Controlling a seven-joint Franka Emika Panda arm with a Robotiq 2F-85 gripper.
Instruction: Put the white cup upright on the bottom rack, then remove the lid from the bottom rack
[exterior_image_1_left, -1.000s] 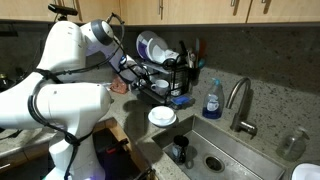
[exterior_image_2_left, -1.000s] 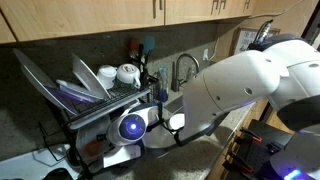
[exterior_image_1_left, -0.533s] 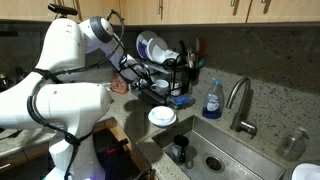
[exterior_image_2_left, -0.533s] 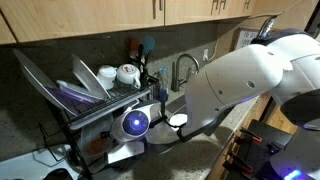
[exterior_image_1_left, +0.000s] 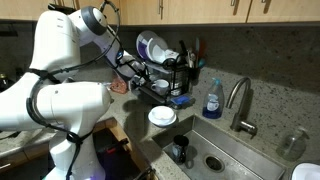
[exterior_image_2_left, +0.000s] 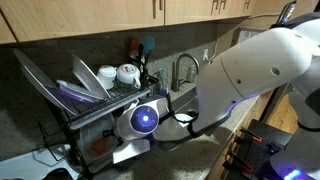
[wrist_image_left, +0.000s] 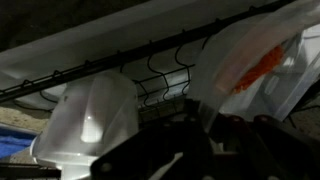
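In the wrist view the fingers (wrist_image_left: 172, 152) are showing only as a dark blur along the lower edge, but they are pressed almost together. The white cup (wrist_image_left: 92, 112) is sitting just left of them beneath black rack wires (wrist_image_left: 150, 72). Its rim is cut off, so its pose is unclear. A clear plastic piece with orange in it (wrist_image_left: 250, 60) is held in the fingers. The arm (exterior_image_1_left: 60, 60) is reaching into the bottom rack (exterior_image_1_left: 152, 90) and hiding much of it. The upper tier is holding a lavender plate (exterior_image_1_left: 150, 46) and mugs (exterior_image_2_left: 127, 72) — a white bowl (exterior_image_1_left: 162, 116) is resting on the counter (exterior_image_1_left: 140, 108).
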